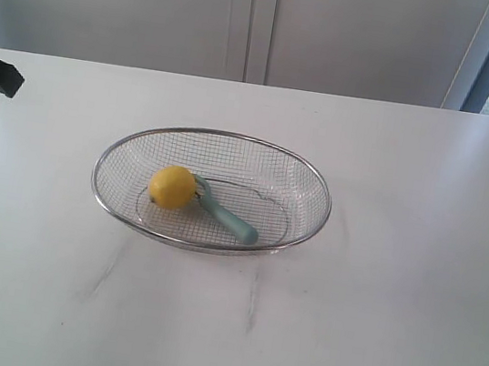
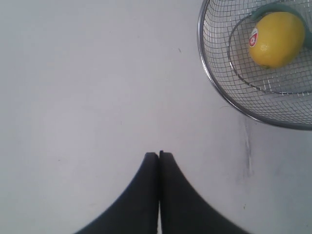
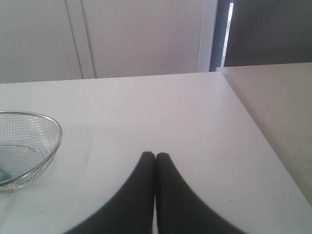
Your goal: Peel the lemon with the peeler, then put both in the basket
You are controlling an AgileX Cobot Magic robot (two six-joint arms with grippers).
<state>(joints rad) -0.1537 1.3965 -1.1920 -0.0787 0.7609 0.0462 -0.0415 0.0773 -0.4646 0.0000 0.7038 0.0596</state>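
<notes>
Left wrist view: the lemon (image 2: 276, 39) lies in the basket (image 2: 219, 73) just beside the peeler (image 1: 230, 219), well apart from the left gripper (image 2: 159, 155), which is pressed closed and empty. The right gripper (image 3: 155, 156), also closed and empty, hangs over the white tabletop (image 1: 392, 306) near the basket. Pale wall panels (image 1: 341, 32) stand behind.

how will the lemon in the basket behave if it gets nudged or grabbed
The lemon is rounded, so it will probably roll if nudged, though the peeler right beside it and the curved mesh of the basket may check that. Its skin looks smooth, so an off-centre pinch might slip.
</notes>
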